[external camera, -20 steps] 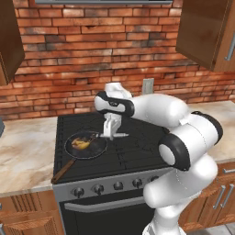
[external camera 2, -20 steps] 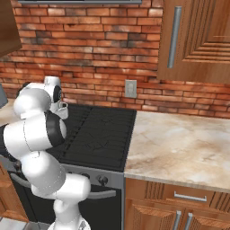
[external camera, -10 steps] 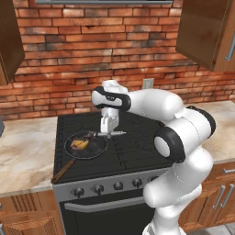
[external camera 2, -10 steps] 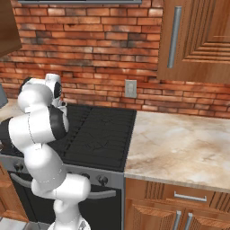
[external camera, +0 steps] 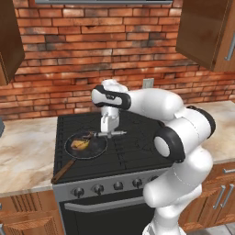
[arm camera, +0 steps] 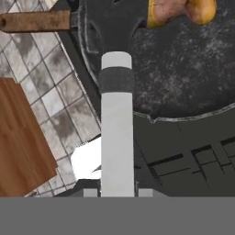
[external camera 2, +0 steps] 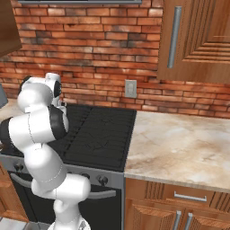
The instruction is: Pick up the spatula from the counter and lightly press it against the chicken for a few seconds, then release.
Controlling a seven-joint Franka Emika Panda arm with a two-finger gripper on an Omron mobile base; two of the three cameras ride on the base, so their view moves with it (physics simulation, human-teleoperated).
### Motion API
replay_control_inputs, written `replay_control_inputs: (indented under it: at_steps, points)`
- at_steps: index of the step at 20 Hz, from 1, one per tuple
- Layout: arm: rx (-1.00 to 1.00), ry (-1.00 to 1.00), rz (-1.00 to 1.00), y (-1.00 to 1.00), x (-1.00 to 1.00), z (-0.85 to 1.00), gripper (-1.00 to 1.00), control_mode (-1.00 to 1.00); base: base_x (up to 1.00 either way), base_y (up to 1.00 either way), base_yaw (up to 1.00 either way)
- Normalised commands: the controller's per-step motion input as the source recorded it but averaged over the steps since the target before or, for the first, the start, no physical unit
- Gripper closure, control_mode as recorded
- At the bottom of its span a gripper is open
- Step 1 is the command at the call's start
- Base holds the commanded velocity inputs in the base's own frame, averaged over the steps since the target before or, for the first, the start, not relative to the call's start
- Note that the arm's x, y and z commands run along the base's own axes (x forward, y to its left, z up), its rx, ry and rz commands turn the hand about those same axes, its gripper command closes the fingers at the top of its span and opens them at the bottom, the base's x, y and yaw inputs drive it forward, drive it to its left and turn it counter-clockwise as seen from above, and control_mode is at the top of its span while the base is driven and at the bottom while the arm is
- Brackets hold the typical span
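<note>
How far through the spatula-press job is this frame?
Done: the spatula is off the counter, clamped in the hand. In hand: its blade is out over the frying pan, reaching toward the chicken; contact is not clear. Left: the press, hold and release.

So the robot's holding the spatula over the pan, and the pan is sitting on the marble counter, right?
Not quite. The pan sits on the black stove, not on the marble counter beside it. The left base view shows this. The rest is right: the gripper holds the spatula over the pan.
</note>
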Motion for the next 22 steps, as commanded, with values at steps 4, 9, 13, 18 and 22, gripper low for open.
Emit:
replay_control_inputs:
  at_steps: [4, 9, 13, 18, 22]
  points:
    - [-0.02, 0.00, 0.00, 0.00, -0.31, 0.00, 1.00, -1.00, 0.00, 0.00, 0.00]
    - [-0.02, 0.00, 0.00, -0.06, -0.28, 0.00, 1.00, -1.00, 0.00, 0.00, 0.00]
    - [-0.01, 0.00, 0.01, -0.06, -0.04, 0.00, 1.00, -1.00, 0.00, 0.00, 0.00]
    - [-0.01, 0.00, 0.02, -0.07, 0.11, 0.00, 1.00, -1.00, 0.00, 0.00, 0.00]
    - [-0.02, 0.00, 0.02, 0.00, 0.01, 0.00, 1.00, -1.00, 0.00, 0.00, 0.00]
